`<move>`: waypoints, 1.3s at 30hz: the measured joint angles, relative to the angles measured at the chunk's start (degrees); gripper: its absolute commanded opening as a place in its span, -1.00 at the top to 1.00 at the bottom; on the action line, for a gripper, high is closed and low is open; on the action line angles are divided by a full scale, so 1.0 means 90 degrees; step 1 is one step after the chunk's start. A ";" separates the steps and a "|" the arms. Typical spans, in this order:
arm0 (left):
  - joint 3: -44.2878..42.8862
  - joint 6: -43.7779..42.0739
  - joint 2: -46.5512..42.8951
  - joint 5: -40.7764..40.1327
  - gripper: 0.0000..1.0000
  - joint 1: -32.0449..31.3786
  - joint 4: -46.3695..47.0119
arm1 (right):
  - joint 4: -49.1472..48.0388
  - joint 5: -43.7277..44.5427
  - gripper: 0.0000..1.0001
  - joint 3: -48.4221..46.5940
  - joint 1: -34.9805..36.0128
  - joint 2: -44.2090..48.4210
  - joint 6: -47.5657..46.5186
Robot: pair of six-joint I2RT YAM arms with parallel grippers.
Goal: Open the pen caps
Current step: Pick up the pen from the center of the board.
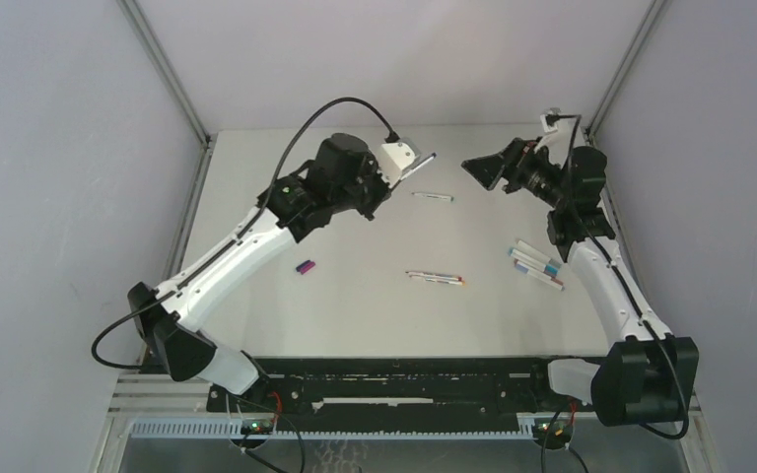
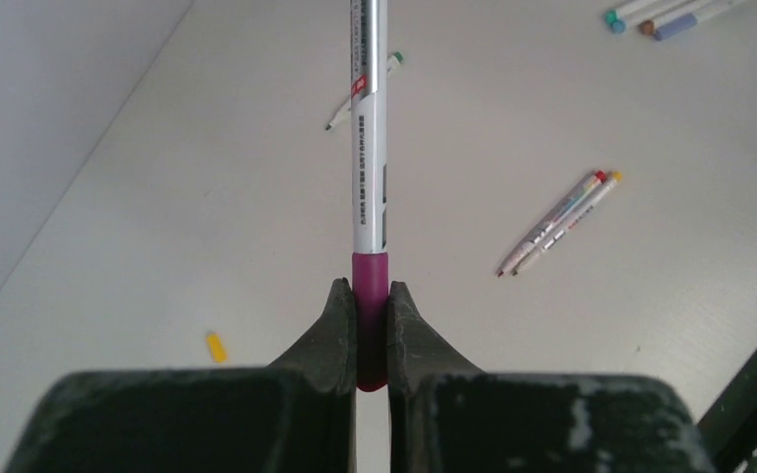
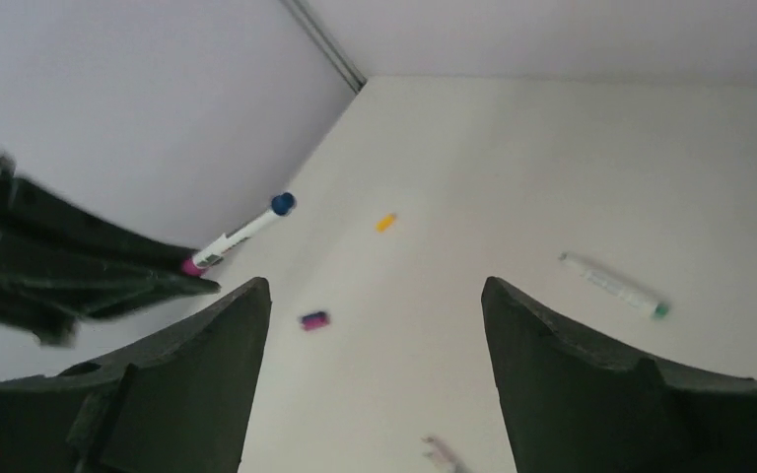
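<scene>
I see the left gripper [image 2: 370, 296] pinched right down on the magenta end [image 2: 370, 271] of one pen [image 2: 368, 128]. The white barrel sticks straight out past the fingertips. On the right wrist cam I see a blue tip [image 3: 282, 204] at its far end. In the top view that pen is off the table [image 1: 355, 315], about 12 o'clock from table centre, pointing toward 2 o'clock.

I read the right gripper [image 3: 375, 288] as spread wide with nothing between the jaws. It sits at about 1 o'clock, facing the held pen but apart from it.

On the surface:
- single pen [image 1: 432, 196] near centre at 1 o'clock, just below both grippers
- pair of pens [image 1: 436, 278] side by side at 5 o'clock
- cluster of pens [image 1: 537, 266] at 3–4 o'clock, beside the right arm
- purple and magenta caps [image 1: 304, 267] lying together at 8 o'clock
- yellow cap [image 2: 216, 346] alone, showing on both wrist cams; I can't pick it out from the top.
</scene>
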State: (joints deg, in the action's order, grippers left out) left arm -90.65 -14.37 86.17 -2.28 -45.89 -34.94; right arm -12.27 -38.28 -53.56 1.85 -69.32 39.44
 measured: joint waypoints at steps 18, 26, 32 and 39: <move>0.0204 -0.1044 -0.0197 0.2446 1.00 0.0872 -0.2470 | 0.3606 -0.0313 -0.41 -0.0668 0.2686 0.0573 -0.9296; 0.0202 -0.1263 0.0015 0.3215 1.00 0.0896 -0.2929 | 0.3883 -0.0362 -0.32 -0.0330 0.3196 0.0556 -1.0302; 0.0189 -0.1311 0.0296 0.3458 1.00 0.0896 -0.3123 | 0.3823 -0.0027 -0.21 -0.0272 0.3648 0.0323 -1.0423; 0.0187 -0.1311 0.0345 0.3565 1.00 0.0896 -0.3201 | 0.3818 0.0430 0.11 -0.0206 0.4068 -0.0039 -1.0635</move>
State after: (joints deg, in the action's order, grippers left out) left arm -88.97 -26.17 89.27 29.80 -37.82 -63.75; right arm 22.09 -34.41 -55.42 38.46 -69.67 -56.27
